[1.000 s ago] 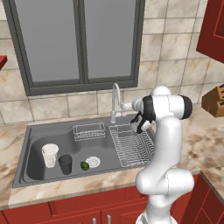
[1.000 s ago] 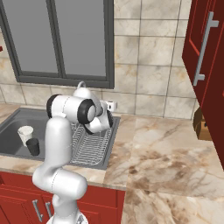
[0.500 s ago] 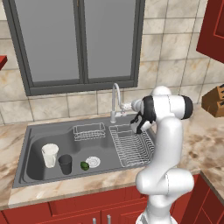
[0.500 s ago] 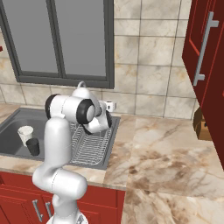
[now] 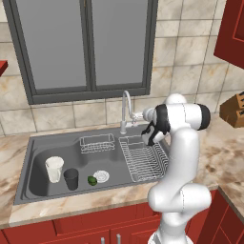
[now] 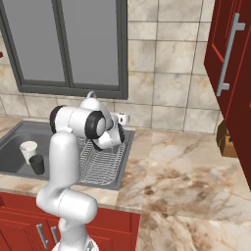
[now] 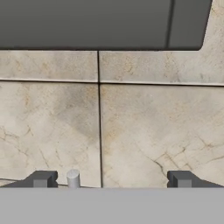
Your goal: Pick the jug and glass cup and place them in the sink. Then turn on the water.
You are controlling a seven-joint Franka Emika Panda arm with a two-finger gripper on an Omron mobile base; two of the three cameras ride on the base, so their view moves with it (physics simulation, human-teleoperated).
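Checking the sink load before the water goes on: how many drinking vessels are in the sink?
2: the jug and the glass cup, side by side in the sink's left basin.

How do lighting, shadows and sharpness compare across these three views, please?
Left base view: even, flat light, soft shade inside the grey steel sink. Right base view: equally sharp, no glare on the glossy marbled counter. Hand view: close beige wall tiles look slightly soft, evenly lit.

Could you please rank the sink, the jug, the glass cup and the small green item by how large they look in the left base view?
1. sink, by far the largest.
2. jug, taller and wider than the cup beside it.
3. glass cup.
4. small green item, smallest.
All three stand close together in the left basin, so nearness hardly skews the order.
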